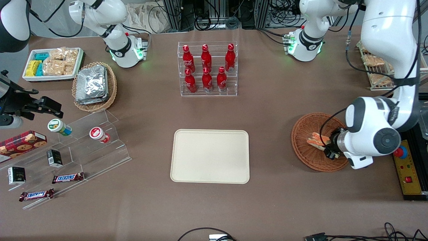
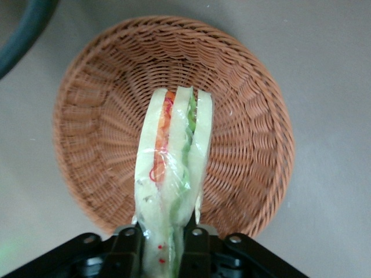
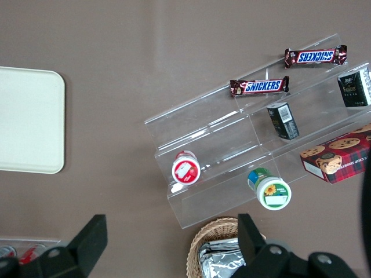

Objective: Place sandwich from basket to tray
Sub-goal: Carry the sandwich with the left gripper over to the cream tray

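The pincer (image 2: 164,240) grips the sandwich (image 2: 173,174) above the basket (image 2: 243,116), far from the Snickers bars (image 1: 68,177).

The tool (image 2: 164,240) hangs above the basket (image 1: 306,134), clamped on the sandwich (image 2: 172,174), which is lifted over the basket's bowl. The basket sits on the bench (image 1: 274,110) directly below the tool. The tray (image 1: 210,156) lies well apart from the tool, toward the parked arm's end.

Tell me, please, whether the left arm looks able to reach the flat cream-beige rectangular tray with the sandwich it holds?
Probably yes. The left gripper, shut on the clear-wrapped triangular sandwich, is above the round reddish-brown wicker basket; bare table lies between it and the tray, which holds nothing.
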